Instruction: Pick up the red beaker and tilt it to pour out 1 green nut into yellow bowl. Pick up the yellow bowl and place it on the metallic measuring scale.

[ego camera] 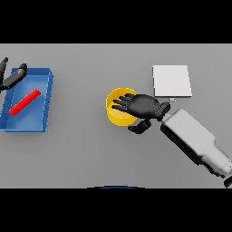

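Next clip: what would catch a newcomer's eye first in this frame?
The right hand at centre, its fingers spread over the yellow bowl. Behind it to the right lies the pale metallic scale. Far left, a red beaker lies in a blue tray, the left hand at its back corner.

You see a plain mid-grey table point(90, 149) with no pattern. A bright yellow round bowl point(117, 111) sits near the middle. A pale, silvery-white square scale point(171, 80) lies beyond it. A deep blue rectangular tray point(43, 106) holds a solid red beaker point(25, 102). Both hands, left point(11, 77) and right point(142, 106), are near-black; the right forearm point(195, 140) is light grey and white.
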